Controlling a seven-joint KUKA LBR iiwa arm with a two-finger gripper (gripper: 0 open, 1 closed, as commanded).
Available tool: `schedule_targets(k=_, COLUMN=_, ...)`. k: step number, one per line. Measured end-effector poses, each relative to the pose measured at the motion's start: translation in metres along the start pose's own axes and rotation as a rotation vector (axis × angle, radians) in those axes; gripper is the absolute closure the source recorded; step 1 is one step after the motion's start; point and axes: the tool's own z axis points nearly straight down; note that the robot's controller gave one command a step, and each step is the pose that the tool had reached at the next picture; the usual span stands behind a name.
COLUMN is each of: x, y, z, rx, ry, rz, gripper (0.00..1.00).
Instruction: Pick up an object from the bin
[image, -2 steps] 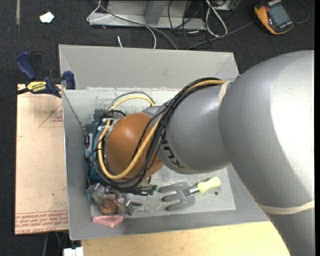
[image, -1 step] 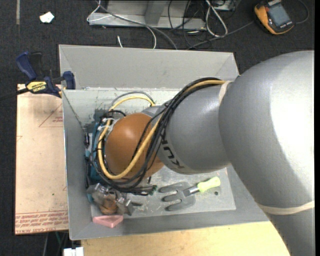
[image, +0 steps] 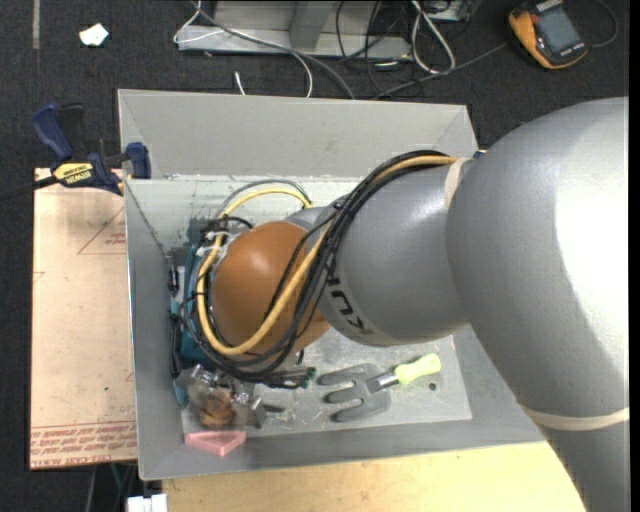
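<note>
— Few clues on the gripper (image: 210, 385): tucked under the orange cover (image: 255, 285) and its cables (image: 205, 300), so cannot tell whether wide, narrow or holding anything.
— And placed where?
— Low in the near left corner of the bin (image: 300, 130), right over a small heap. Closest: a brown lump (image: 216, 406), touching it or just beneath, hard to say which. Just beyond, toward the near wall, a pink wedge (image: 213, 440). Along the left wall, some teal bits (image: 184, 345), partly hidden.
— Anything farther out?
— Off to the right, well apart on the bare floor, a small garden fork (image: 375, 384) with a green handle.
— Step in hand?
— Probably the reach or the grab itself, down at the heap; nothing seen lifted yet.
— Next move?
— Depends on the grip. If closed on the brown lump, calls for a straight lift clear of the left wall. If not, needs a firm close first, without snagging the neighbours.
</note>
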Motion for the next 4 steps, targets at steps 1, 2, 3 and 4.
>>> schedule_targets(k=1, x=0.001, y=0.002, z=-0.044, rx=-0.005, ry=0.006, rz=0.001, gripper=1.00)
schedule_targets(k=2, x=0.000, y=0.002, z=-0.072, rx=-0.005, ry=0.003, rz=0.003, gripper=1.00)
schedule_targets(k=3, x=-0.002, y=0.001, z=-0.085, rx=-0.003, ry=-0.001, rz=0.004, gripper=1.00)
schedule_targets(k=4, x=-0.001, y=0.002, z=-0.121, rx=-0.007, ry=0.004, rz=0.006, gripper=1.00)
